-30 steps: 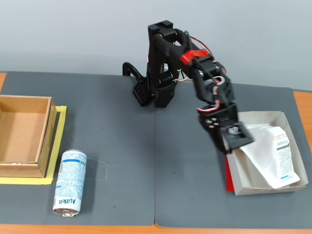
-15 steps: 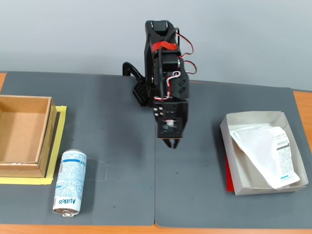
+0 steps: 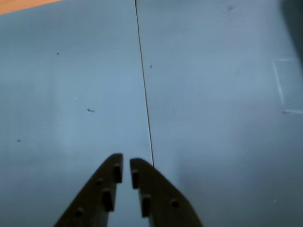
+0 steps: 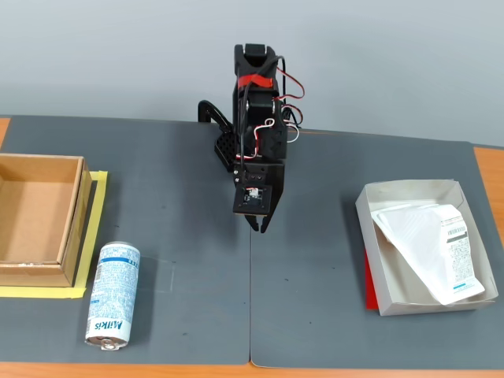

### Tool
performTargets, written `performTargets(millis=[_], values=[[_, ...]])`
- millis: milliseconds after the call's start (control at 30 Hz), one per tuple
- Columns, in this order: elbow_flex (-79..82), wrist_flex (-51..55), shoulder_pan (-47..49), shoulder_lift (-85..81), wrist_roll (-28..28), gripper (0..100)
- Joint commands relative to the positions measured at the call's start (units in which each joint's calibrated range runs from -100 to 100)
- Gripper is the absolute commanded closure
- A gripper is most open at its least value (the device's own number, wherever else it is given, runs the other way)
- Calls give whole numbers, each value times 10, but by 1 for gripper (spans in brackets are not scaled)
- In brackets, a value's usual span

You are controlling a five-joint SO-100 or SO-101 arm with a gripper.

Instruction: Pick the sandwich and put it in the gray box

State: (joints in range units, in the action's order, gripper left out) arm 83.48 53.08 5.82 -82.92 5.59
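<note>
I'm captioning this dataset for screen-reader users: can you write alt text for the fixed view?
The sandwich lies inside the gray box at right, while the black robot arm's gripper hangs empty and nearly closed over the dark mat at centre. At left sit an empty brown cardboard box and a Milkis can lying on its side.

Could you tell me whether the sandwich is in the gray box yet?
In: the sandwich lies inside the gray box, leaning on its right wall.

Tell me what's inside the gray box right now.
The sandwich lies inside the gray box, label up, leaning on the right wall. A red sheet peeks out beneath the box's left edge. The box floor under the sandwich is covered, so anything there can't be seen.
</note>
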Motion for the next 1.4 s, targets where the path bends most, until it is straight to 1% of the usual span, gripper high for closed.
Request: performTargets(millis=[0, 267, 1367], values=[[30, -1, -4, -41, -3, 98], [103, 0, -4, -90, -3, 98], [133, -2, 6, -112, -3, 98]])
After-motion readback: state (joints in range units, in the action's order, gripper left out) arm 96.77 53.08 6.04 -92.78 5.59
